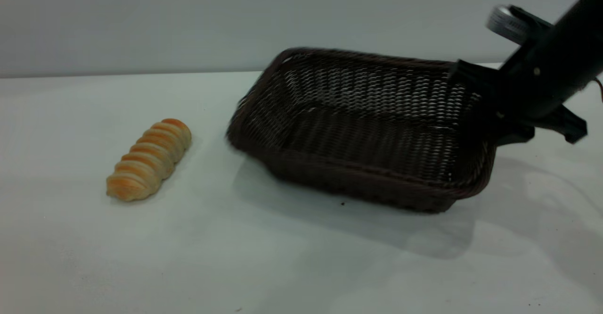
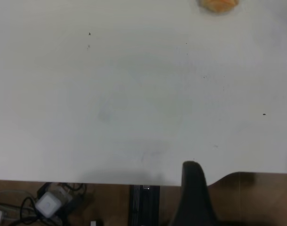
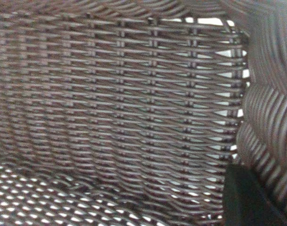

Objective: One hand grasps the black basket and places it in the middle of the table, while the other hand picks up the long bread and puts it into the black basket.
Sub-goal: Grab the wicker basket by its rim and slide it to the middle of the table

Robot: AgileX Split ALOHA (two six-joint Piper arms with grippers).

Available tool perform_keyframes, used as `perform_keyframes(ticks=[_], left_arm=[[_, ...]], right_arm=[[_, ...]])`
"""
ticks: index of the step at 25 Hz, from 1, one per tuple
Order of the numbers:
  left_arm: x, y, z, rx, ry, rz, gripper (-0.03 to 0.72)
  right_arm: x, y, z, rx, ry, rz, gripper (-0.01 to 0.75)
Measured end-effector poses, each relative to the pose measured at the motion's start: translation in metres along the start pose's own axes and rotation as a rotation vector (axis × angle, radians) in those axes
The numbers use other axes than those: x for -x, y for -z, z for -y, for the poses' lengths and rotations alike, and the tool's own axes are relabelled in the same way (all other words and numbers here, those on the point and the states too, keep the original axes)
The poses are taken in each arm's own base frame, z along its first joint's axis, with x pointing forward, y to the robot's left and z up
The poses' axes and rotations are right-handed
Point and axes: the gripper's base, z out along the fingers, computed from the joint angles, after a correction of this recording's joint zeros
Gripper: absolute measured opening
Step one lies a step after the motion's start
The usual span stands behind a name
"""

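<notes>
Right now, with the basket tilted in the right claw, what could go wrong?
1. The right claw holds the dark woven wicker basket by one end rim only, tilted; it may slip or swing.
2. Carried further left, the basket could knock the golden ridged long bread on the white table.

No writing, label, brand or number can be read anywhere here. The black basket (image 1: 358, 130), the long bread (image 1: 150, 158) and the desk (image 1: 282, 267) carry no print. The small white box (image 2: 48, 203) under the desk edge shows no legible mark.
</notes>
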Motion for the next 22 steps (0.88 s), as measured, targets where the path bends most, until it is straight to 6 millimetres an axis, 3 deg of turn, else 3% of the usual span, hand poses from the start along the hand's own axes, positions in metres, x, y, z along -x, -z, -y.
perform_keyframes(ticks=[8, 16, 22], left_arm=[[0.0, 0.0, 0.0, 0.0, 0.001, -0.002, 0.577], [-0.001, 0.0, 0.0, 0.001, 0.002, -0.007, 0.577], [-0.003, 0.0, 0.0, 0.004, 0.002, -0.032, 0.577]], right_arm=[[0.011, 0.003, -0.022, 0.056, 0.175, -0.165, 0.089], [-0.008, -0.025, -0.05, 0.072, 0.273, -0.234, 0.089], [-0.009, -0.033, -0.051, 0.077, 0.252, -0.23, 0.1]])
